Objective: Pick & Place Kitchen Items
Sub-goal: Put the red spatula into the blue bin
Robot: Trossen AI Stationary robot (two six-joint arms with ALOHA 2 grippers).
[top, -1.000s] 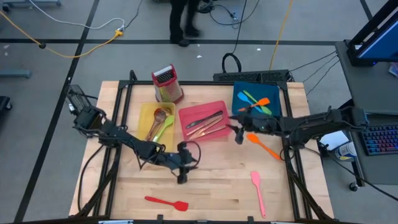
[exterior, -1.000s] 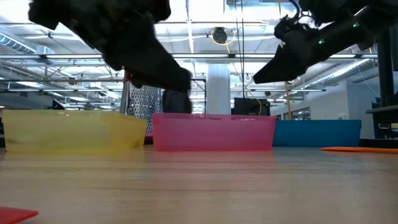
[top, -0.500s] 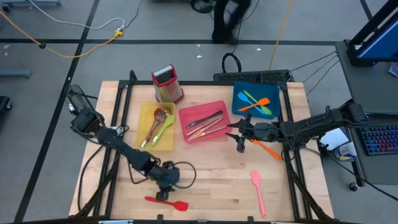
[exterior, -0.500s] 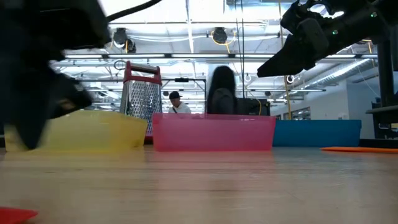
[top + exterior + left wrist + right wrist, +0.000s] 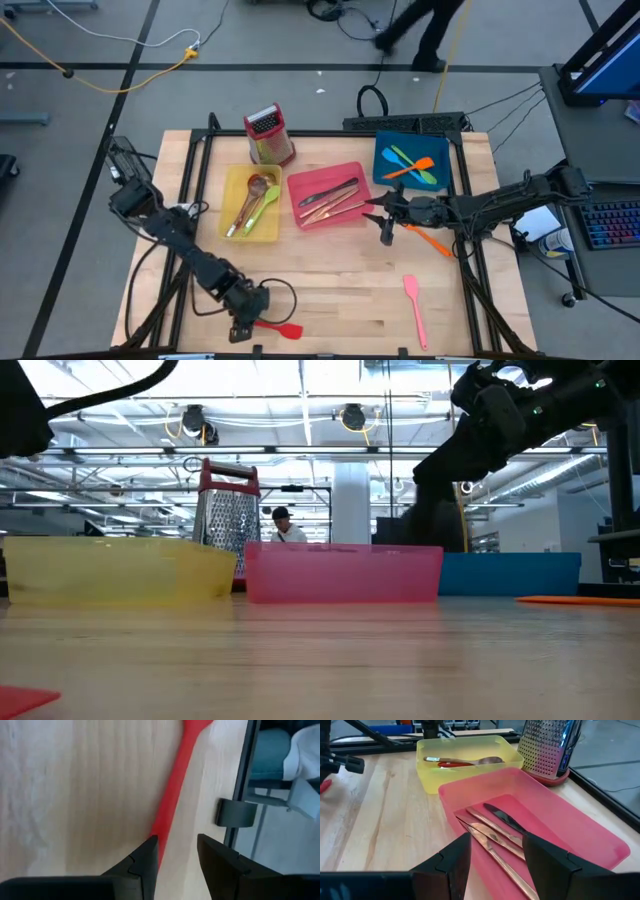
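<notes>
Tabletop: pink tray [image 5: 310, 184] holds cutlery [image 5: 328, 198] (copper, dark)

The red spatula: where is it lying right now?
In the high view the red spatula lies near the table's front edge on the left side, with the left claw open over its handle end.

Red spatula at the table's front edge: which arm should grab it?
Left. The left gripper is right over the red spatula, open fingers straddling its handle. The right gripper hangs far off, beside the pink tray.
</notes>
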